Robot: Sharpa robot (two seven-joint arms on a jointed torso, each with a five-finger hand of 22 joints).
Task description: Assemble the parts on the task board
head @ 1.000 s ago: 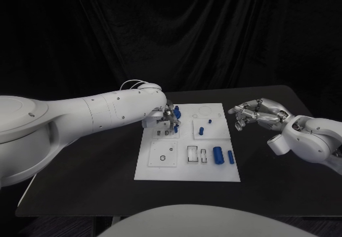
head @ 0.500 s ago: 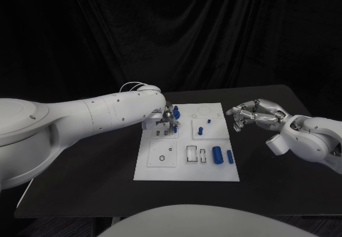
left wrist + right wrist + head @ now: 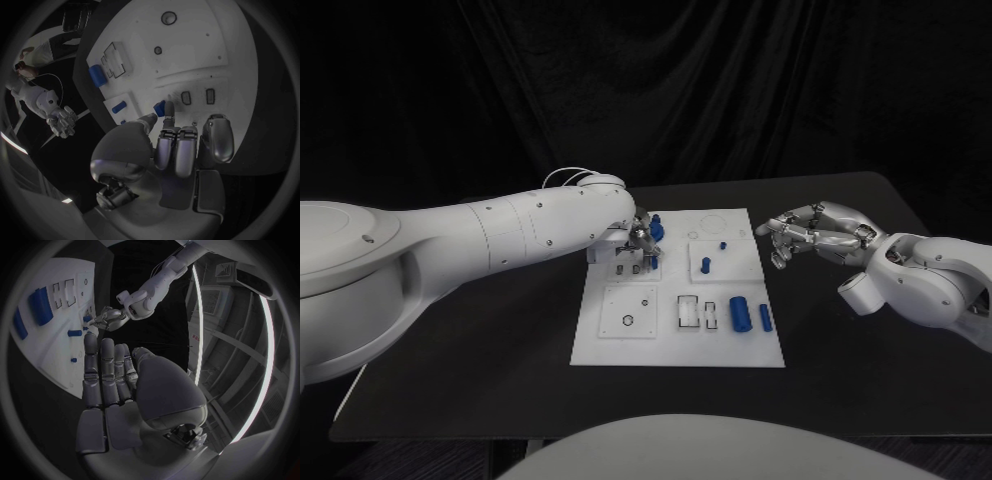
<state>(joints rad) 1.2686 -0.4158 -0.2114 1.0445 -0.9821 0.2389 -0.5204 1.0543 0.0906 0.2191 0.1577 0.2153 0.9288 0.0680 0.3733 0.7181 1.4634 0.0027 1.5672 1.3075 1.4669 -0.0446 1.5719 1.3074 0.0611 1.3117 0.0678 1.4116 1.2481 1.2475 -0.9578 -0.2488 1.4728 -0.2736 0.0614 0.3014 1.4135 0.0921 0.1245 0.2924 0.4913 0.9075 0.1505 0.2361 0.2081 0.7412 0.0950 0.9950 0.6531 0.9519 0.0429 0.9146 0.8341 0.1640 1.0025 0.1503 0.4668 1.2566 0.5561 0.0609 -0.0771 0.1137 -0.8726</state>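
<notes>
Black drapes frame the table as the left hand (image 3: 638,240) stays pinching a blue part (image 3: 160,107) over the task board (image 3: 678,345)'s far-left slots, barely moved, insertion seemingly unfinished; right hand (image 3: 815,231) waits loosely spread.

Task board (image 3: 610,345) lies mid-table (image 3: 473,380). Left hand (image 3: 635,243) sits over board's far left corner, fingertips down at small part (image 3: 656,227) there (contact unclear). Right hand (image 3: 811,232) hovers off board, just right of its far right edge, above bare table. Two parts side by side near board's right edge: larger part (image 3: 740,313) left, slimmer part (image 3: 766,318) right. Another part (image 3: 707,265) behind them, mid-board
</notes>
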